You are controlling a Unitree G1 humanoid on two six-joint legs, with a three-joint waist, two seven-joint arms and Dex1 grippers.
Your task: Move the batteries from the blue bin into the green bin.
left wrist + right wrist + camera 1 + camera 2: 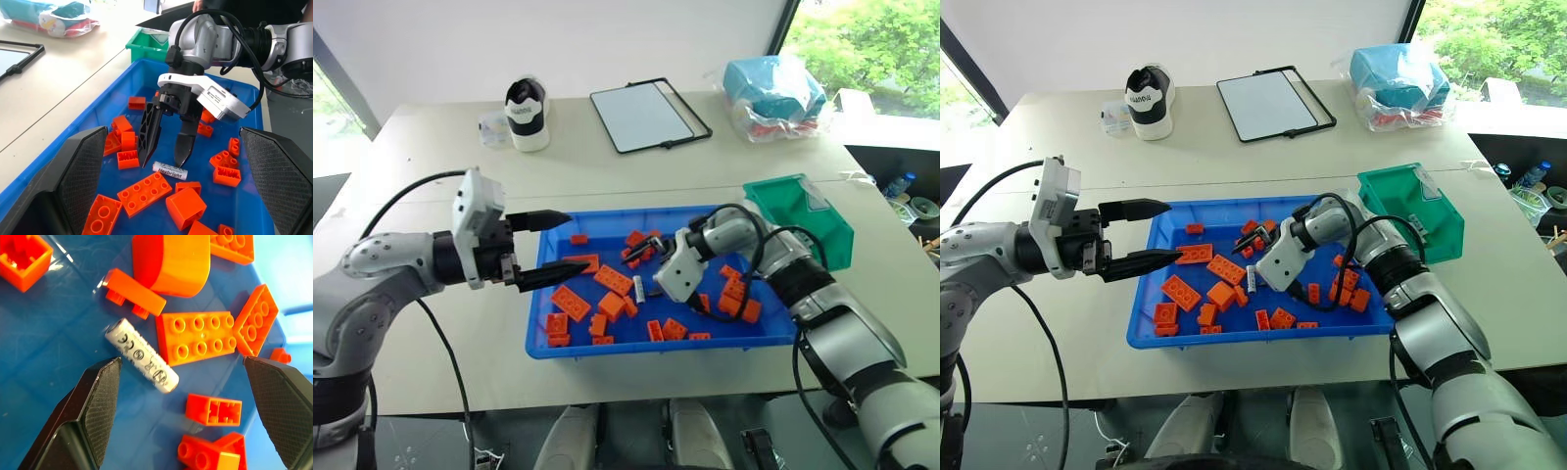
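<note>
1. Right gripper (166, 159) hangs inside the blue bin (607, 347), tilted steeply down, fingers spread wide. Nothing sits between them yet.

2. One battery (170, 171) lies flat on the bin floor just under the fingertips, roughly in the gap between them. In the right wrist view it lies on a slant near one finger, not centred. It looks like the pick target; the wide spread reads as a stance for straddling it.

3. Orange bricks (200, 338) crowd that battery: a flat studded plate just beside one end, a small brick near the other finger. A finger coming down may land on a brick or nudge the battery away. The battery is round and smooth, so it could roll if touched off-centre.

4. Left gripper (548, 247) hovers over the bin's left rim, well apart from the right one, pointing across the tray nearly level. Its fingers are apart and empty. My guess: it is parked there to watch, since its wrist view looks straight at the right fingers and battery.

5. Green bin (800, 217) stands just outside the blue bin's far right corner, behind the right arm. I cannot see into it well enough to count batteries.

6. Judgement: the grasp has just started. Next comes a short descent and the rest of the close across the battery's width.
</note>
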